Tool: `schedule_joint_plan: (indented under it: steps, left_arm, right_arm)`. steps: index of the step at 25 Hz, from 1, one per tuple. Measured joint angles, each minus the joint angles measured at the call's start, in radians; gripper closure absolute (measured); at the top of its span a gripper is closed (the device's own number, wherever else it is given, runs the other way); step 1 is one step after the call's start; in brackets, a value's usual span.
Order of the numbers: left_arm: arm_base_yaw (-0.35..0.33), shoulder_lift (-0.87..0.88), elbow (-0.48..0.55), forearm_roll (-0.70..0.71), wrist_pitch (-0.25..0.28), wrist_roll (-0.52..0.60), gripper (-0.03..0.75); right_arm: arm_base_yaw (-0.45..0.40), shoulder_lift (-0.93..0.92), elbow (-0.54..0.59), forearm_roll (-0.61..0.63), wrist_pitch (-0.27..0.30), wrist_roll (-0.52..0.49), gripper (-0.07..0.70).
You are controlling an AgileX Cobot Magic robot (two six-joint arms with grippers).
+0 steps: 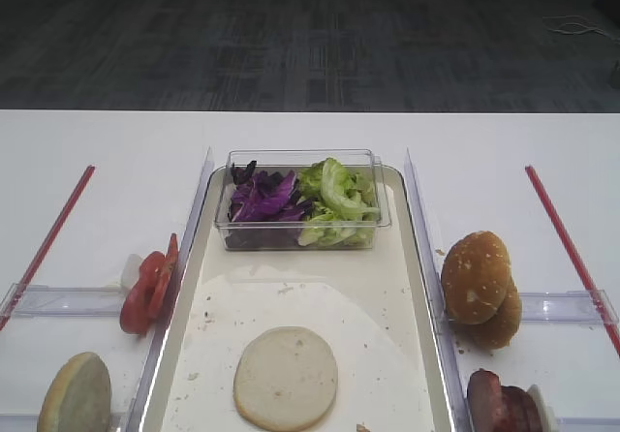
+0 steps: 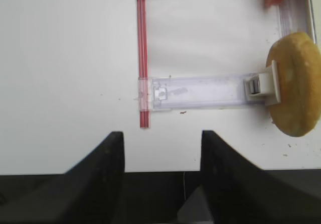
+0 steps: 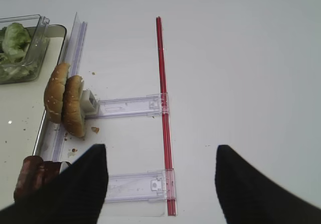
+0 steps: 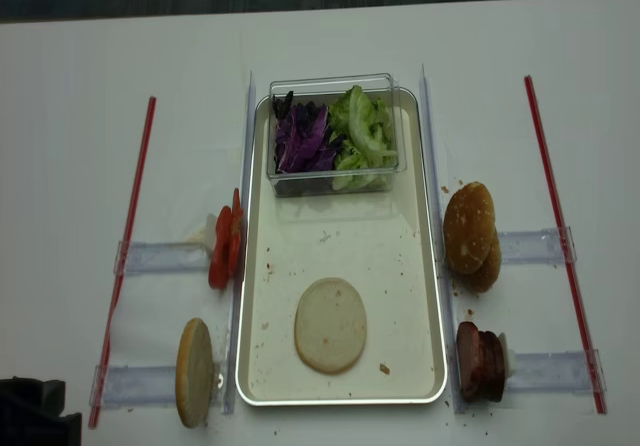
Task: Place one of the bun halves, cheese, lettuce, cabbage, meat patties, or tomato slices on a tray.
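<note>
- Exterior high: one bun half [image 1: 286, 377] lies flat, cut face up, on the tray [image 1: 415, 287], near its front; the clear tub [image 1: 302, 200] holds cabbage [image 1: 263, 200] and lettuce [image 1: 337, 200].
- Right wrist: the right gripper [image 3: 160, 184] hangs over bare table, jaws spread, nothing between them.
- Left wrist: the left gripper [image 2: 161, 156] likewise stands spread and empty, beside a second bun half [image 2: 296, 83].
- Realsense: tomato slices [image 4: 225, 246] stand left of the tray, meat patties [image 4: 480, 361] right.

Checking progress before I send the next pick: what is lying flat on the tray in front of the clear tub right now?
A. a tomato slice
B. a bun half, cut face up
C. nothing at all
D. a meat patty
B: a bun half lies flat with its pale cut face up on the tray, while the tomato slices and meat patties stand in holders off its sides.
</note>
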Motion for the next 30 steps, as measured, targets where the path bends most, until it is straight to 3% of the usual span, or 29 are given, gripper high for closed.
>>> schedule_joint_plan:
  steps: [16, 30]
  left_arm:
    - [0.0, -0.35, 0.0, 0.004, 0.014, 0.0, 0.357]
    - [0.0, -0.457, 0.0, 0.007, 0.022, 0.0, 0.357]
  right_arm:
    - [0.0, 0.0, 0.0, 0.0, 0.0, 0.0, 0.163]
    - [0.0, 0.0, 0.0, 0.0, 0.0, 0.0, 0.163]
